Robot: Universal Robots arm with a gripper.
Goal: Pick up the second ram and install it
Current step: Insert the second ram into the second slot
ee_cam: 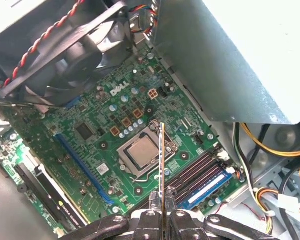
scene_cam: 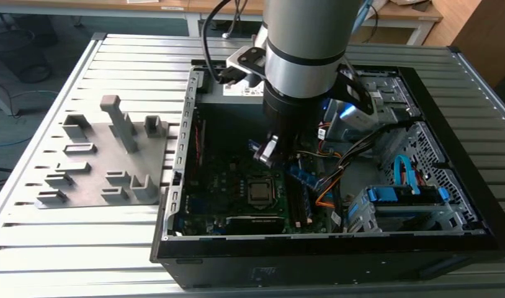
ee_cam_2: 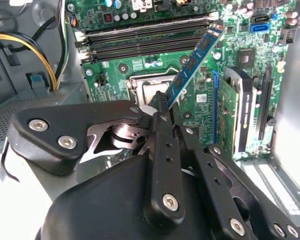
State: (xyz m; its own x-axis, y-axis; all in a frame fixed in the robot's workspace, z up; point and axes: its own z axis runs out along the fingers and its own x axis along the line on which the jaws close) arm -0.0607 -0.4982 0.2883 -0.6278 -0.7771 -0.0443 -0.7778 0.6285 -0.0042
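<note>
gripper (ee_cam_2: 167,107) clamped on ram (ee_cam_2: 195,62), centre of exterior view, above motherboard (ee_cam: 90,135). step: carry to slots (ee_cam_2: 140,42); ram not seated. seating needs edge aligned with free slot.

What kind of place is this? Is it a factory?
More likely a workshop or robot lab. An open computer case sits on a slatted metal table, wooden desks stand behind, and a robot arm holds a memory stick above its circuit board.

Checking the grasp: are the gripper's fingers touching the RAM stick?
Touching. In the second wrist view the gripper is closed on the lower end of the blue-green RAM stick, with no gap showing and the stick held up off the motherboard.
</note>
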